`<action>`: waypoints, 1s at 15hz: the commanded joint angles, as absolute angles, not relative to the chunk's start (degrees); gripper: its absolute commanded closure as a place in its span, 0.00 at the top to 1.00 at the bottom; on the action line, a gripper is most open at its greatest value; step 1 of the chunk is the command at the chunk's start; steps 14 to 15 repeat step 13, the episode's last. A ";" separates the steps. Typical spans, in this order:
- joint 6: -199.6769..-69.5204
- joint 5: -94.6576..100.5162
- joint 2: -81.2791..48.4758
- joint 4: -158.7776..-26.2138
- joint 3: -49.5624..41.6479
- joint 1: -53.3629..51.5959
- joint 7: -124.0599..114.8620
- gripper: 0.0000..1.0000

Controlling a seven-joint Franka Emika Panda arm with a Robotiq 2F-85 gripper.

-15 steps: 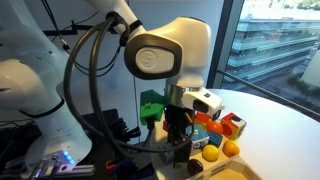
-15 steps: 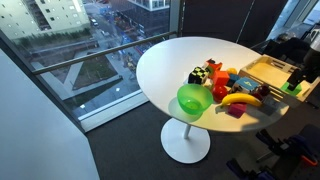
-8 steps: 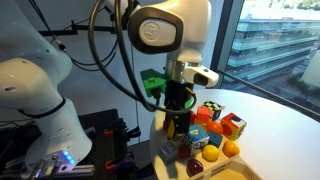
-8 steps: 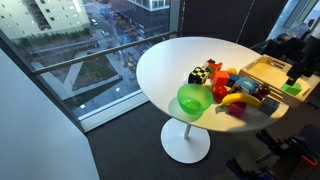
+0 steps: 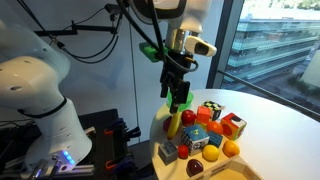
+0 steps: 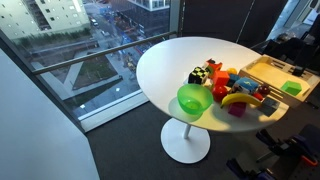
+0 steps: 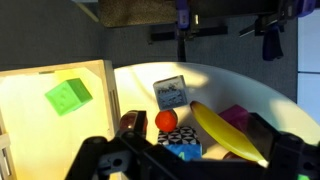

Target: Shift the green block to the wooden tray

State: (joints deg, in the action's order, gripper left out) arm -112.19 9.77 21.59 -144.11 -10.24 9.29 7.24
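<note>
The green block (image 7: 68, 96) lies flat in the wooden tray (image 7: 40, 135), apart from the gripper. It also shows in an exterior view (image 6: 291, 88), inside the wooden tray (image 6: 262, 69) at the table's edge. My gripper (image 7: 190, 165) is open and empty, high above the tray's edge and the toy pile. In an exterior view the gripper (image 5: 178, 97) hangs well above the toys, with a strip of the tray (image 5: 232, 174) at the bottom.
Next to the tray lies a pile of toys: a banana (image 7: 225, 128), a red ball (image 7: 166, 120), a white cube (image 7: 170, 93) and a purple block (image 7: 238, 117). A bright green bowl (image 6: 193, 99) and a black patched cube (image 6: 200, 75) stand on the round white table (image 6: 165, 60).
The gripper has risen well up from the tray. The green block stays lying in the tray.
</note>
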 commanded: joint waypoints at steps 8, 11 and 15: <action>-107.73 6.70 31.08 -141.83 -9.24 6.69 8.53 1.00; -107.75 7.32 30.54 -141.90 -8.99 7.03 7.73 1.00; -107.75 7.17 31.17 -142.04 -8.98 6.94 7.74 1.00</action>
